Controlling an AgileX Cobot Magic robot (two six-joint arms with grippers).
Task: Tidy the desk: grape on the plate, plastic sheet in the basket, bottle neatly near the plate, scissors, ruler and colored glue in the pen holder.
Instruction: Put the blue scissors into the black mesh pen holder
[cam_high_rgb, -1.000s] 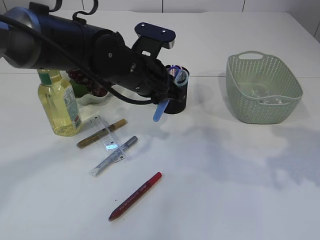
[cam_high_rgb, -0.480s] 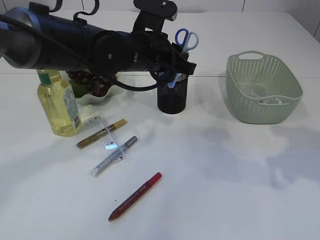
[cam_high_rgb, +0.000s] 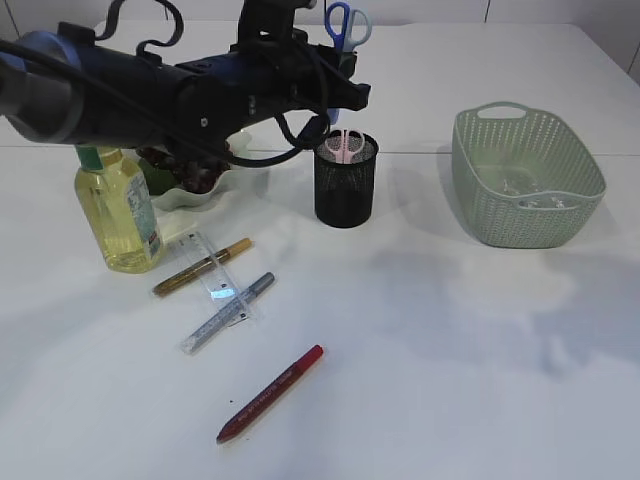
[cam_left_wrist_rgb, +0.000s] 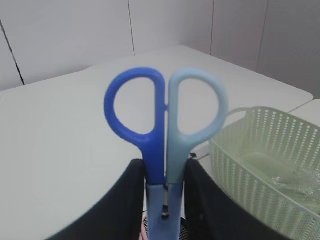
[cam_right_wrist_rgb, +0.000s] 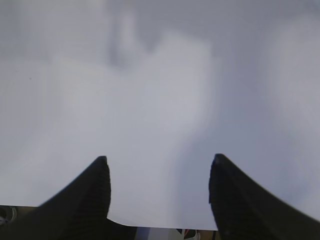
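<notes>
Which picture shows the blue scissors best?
The left wrist view: the scissors fill the frame, both handle loops clear. The exterior view shows them small, held high above the pen holder. The right wrist view doesn't show them.

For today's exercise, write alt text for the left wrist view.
The left gripper holds blue scissors upright, handle loops on top, above the black pen holder. A green basket sits to the right on the white table.

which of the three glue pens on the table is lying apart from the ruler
The red glue pen, alone nearest the front edge. The gold glue pen and the silver glue pen both lie against the clear ruler.
</notes>
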